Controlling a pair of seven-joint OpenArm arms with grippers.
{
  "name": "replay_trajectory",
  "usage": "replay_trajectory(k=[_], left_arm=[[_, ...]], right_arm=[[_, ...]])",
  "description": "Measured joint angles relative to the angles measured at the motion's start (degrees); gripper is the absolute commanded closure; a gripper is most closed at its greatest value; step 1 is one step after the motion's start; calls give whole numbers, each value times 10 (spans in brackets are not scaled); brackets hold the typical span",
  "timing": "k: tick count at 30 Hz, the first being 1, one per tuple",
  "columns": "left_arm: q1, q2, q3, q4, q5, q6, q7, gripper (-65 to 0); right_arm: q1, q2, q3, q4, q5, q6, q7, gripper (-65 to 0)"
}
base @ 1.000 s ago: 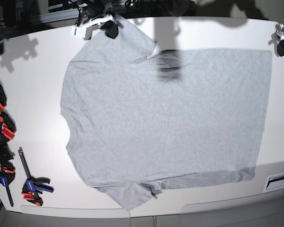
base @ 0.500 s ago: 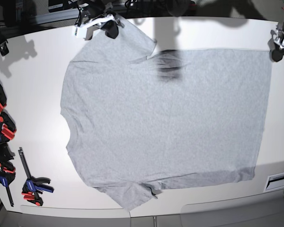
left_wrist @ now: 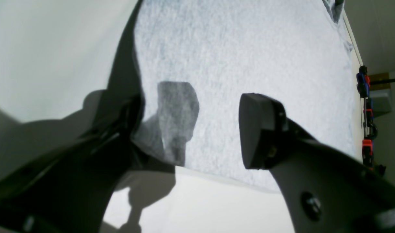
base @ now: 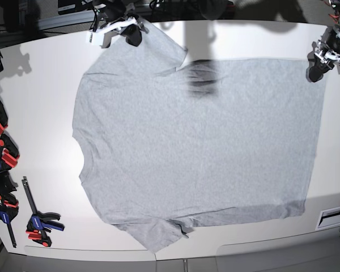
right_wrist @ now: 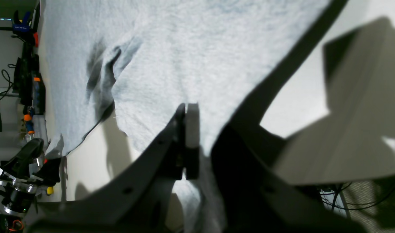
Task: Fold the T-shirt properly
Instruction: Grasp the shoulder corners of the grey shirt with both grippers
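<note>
The large light heather-grey cotton T-shirt [base: 198, 147] lies spread flat, plain side up, on the white surface [base: 39, 107]. My right gripper [base: 130, 33] is clamped on its far-left sleeve. My left gripper [base: 319, 62] hangs with jaws apart over the far-right hem corner, holding nothing.

Left tool [left_wrist: 197, 136]: matte black fingers, blocky dark pad, one round screw. Right tool [right_wrist: 186, 142]: black fingers, dark grey pad, small screws.

Matt, fuzzy grey cloth T-shirt [base: 198, 147] on smooth white table [base: 39, 102]
</note>
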Motion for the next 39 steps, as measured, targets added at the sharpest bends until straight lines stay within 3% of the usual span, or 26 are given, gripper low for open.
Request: replay_trajectory(k=[2, 5, 6, 12, 18, 23, 25, 26, 33, 39], left_arm=[[0, -1, 0, 0, 7, 0, 0, -286], [0, 0, 0, 0, 12, 6, 10, -42], [0, 1, 1, 0, 14, 5, 10, 0], [0, 1, 1, -1, 15, 5, 11, 0], [4, 1, 1, -1, 14, 5, 14, 0], [21, 0, 0, 0, 4, 4, 20, 0], [35, 0, 0, 1, 3, -13, 20, 0], [42, 0, 0, 1, -1, -31, 20, 0], [94, 1, -24, 1, -46, -32, 29, 0], [122, 2, -85, 1, -99, -25, 92, 0]], right_arm=[[0, 0, 0, 0, 0, 0, 0, 0], [0, 0, 0, 0, 0, 0, 0, 0], [0, 0, 0, 0, 0, 0, 0, 0], [0, 0, 0, 0, -2, 2, 0, 0], [-26, -6, 0, 0, -4, 46, 0, 0], [-54, -9, 0, 1, -4, 58, -1, 0], [-66, -9, 0, 2, -2, 60, 0, 0], [-73, -9, 1, 2, -2, 60, 0, 0], [-112, -9, 32, 9, 17, 106, -3, 0], [-144, -9, 79, 60, 28, 118, -9, 0]])
